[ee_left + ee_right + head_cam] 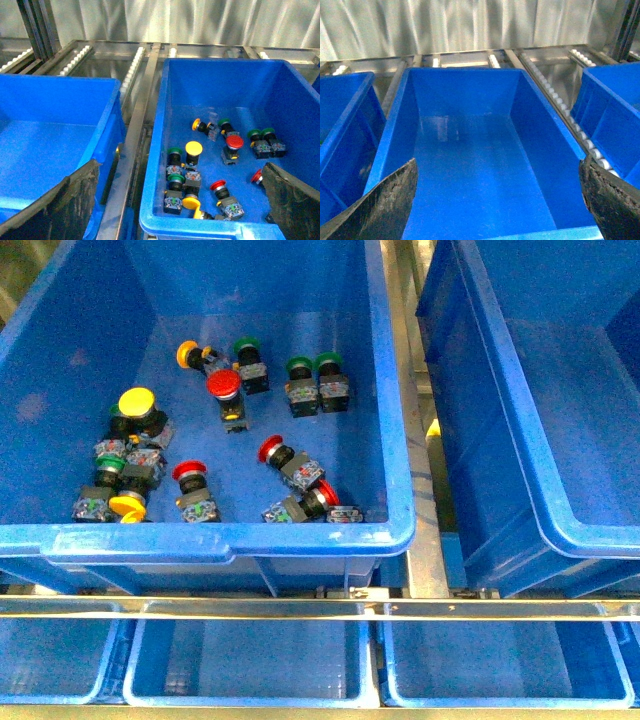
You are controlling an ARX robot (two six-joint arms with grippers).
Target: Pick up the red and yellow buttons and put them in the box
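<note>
Four red buttons (223,386) and four yellow buttons (136,403) lie scattered on the floor of the source bin (200,537), mixed with green-capped switches (298,367). Each has a round mushroom cap on a black body with a grey contact block, and several are tipped over. The box (570,420), deep blue with a thick rim and sloping walls, stands just beside that bin at 3 o'clock. Left gripper (180,164) and right gripper (497,161): jaws spread wide, nothing gripped.

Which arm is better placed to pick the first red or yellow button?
Left. The left gripper, open, hangs over the bin where the yellow button and red button lie. The right gripper, also open, faces the empty box instead.
</note>
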